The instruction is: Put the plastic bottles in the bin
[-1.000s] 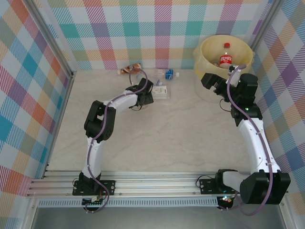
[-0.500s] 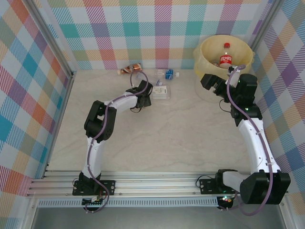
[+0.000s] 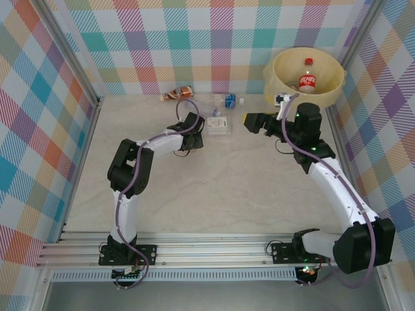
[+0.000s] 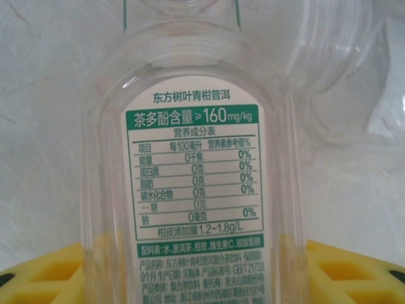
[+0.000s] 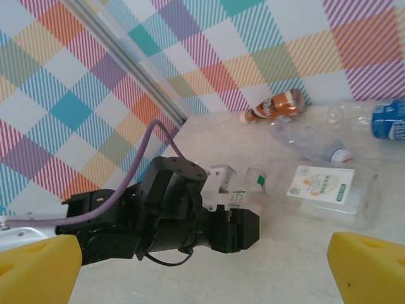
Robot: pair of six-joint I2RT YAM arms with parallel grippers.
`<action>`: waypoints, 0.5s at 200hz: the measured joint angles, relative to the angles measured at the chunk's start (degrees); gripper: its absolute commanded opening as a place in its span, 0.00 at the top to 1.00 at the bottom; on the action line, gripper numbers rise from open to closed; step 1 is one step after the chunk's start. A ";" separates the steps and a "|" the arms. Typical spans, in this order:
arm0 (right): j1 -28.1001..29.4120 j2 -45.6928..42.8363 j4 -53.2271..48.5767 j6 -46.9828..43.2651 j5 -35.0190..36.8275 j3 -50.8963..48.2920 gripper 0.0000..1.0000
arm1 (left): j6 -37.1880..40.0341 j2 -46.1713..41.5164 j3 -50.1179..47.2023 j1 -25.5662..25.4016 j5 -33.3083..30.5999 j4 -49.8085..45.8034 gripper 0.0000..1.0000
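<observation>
My left gripper is shut on a clear plastic bottle with a white-and-green label that lies on the table. Its yellow pads press against both sides of the bottle. In the right wrist view the same left gripper holds that bottle low on the tabletop. My right gripper hangs open and empty just right of it, its pads wide apart. The cream bin stands at the back right with a red-labelled bottle inside.
A flattened clear bottle with a white label lies just beyond the held one. Along the back wall lie a brown bottle, a clear one and a blue-labelled one. Checked walls close in the table.
The left gripper has closed on the white-and-green labelled bottle. The right arm has swung a little left from the bin's rim, still open.
</observation>
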 measured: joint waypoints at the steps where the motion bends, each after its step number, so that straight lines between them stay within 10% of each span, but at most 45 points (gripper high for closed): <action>1: 0.22 0.15 0.15 0.04 0.20 -0.07 0.00 | 0.02 -0.20 -0.22 0.00 0.13 0.07 0.48; 100: 7.50 12.79 5.01 10.97 7.58 0.61 0.00 | 4.39 -23.34 -19.17 -0.02 13.88 13.38 0.54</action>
